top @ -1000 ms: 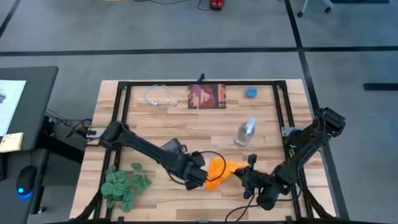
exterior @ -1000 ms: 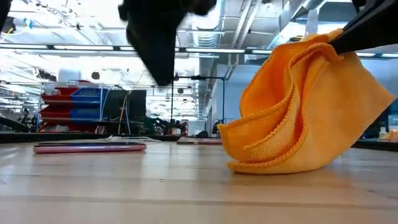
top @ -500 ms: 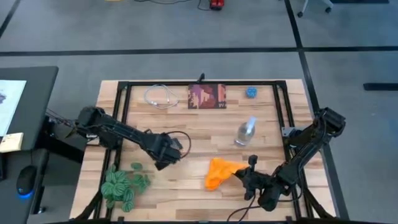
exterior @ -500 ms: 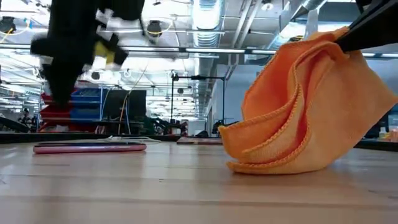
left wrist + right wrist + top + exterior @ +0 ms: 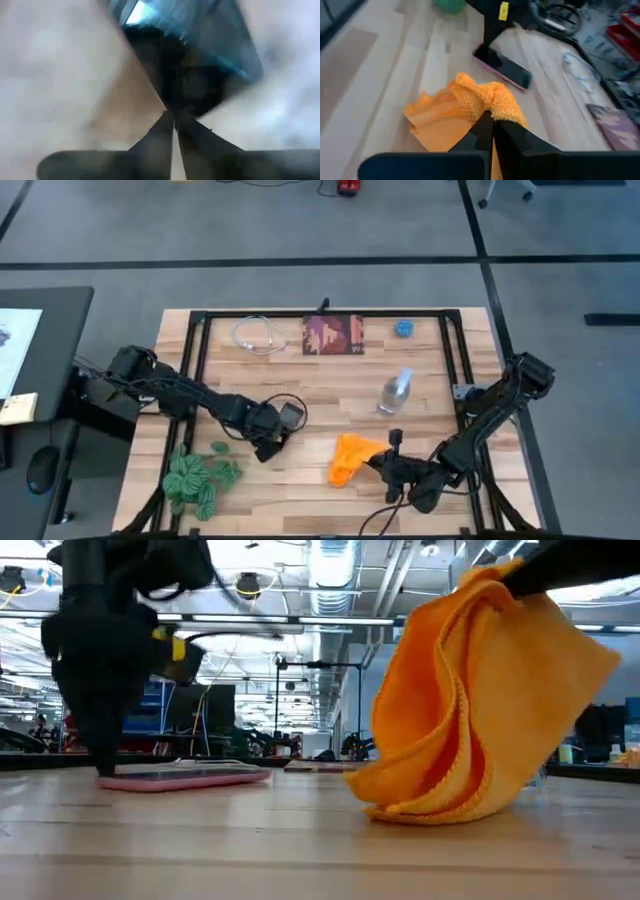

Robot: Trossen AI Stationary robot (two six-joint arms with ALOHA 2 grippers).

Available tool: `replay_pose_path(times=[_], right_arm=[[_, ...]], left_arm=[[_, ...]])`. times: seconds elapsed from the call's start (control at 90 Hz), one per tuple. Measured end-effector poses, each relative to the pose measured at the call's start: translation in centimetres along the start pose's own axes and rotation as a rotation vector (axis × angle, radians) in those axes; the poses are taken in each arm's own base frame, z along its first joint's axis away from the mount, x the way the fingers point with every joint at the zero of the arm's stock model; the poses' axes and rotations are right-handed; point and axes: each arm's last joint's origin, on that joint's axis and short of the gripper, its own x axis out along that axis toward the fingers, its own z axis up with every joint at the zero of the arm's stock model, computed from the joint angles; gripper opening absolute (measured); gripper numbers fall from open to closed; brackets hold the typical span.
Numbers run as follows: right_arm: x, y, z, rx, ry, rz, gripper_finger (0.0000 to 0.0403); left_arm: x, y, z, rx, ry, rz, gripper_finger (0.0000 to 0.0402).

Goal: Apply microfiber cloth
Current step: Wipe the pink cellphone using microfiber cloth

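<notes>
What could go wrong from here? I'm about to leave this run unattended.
The right gripper pinches the microfiber cloth by one corner only, so it may slip free or drag in a bunch instead of spreading. The left gripper, fingers together, presses on the smartphone at one end, so the phone could skid or tip. Swinging the cloth further might brush the water bottle standing close behind.

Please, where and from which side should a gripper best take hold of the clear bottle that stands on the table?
The clear bottle stands upright, apart from the other things. Probably best to grip its body at mid-height, level, from the side facing the right gripper, where the table is bare. That gripper is busy, shut on the microfiber cloth.
</notes>
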Motion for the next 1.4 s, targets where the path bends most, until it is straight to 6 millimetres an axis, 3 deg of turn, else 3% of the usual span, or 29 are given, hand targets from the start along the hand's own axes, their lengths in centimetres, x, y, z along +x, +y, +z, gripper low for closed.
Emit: replay_pose_path(times=[0.167, 0.311, 0.422, 0.678, 0.811, 1.0, 1.144, 1.4], right_arm=[[2.2, -1.5, 1.2, 0.071, -0.026, 0.094, 0.0], [4.7, -4.1, 2.3, 0.111, -0.072, 0.154, 0.0], [6.5, -6.4, 3.2, 0.156, -0.137, 0.222, 0.0], [9.0, -10.4, 3.3, 0.221, -0.151, 0.202, 0.0], [10.7, -10.1, 3.7, 0.215, -0.13, 0.202, 0.0], [14.8, -8.1, 4.1, 0.154, -0.077, 0.166, 0.0], [17.8, -7.8, 4.3, 0.117, -0.04, 0.155, 0.0], [22.8, -7.4, 2.2, 0.072, 0.089, 0.264, 0.0]], left_arm=[[-1.4, -2.7, 0.2, 0.128, -0.092, -0.086, 0.0], [-1.7, -3.4, -0.3, 0.258, -0.207, 0.011, 0.0], [-1.6, -3.5, -0.5, 0.458, -0.296, 0.137, 0.0005], [-1.2, -2.7, 0.5, 0.715, -0.312, 0.217, 0.0092], [-0.4, -1.7, 0.6, 0.757, -0.305, 0.233, 0.0153], [1.1, -0.6, 0.2, 0.738, -0.339, 0.213, 0.0211], [2.5, 0.1, -0.5, 0.7, -0.414, 0.127, 0.0221], [3.4, 0.8, -1.1, 0.637, -0.492, 0.065, 0.0222]])
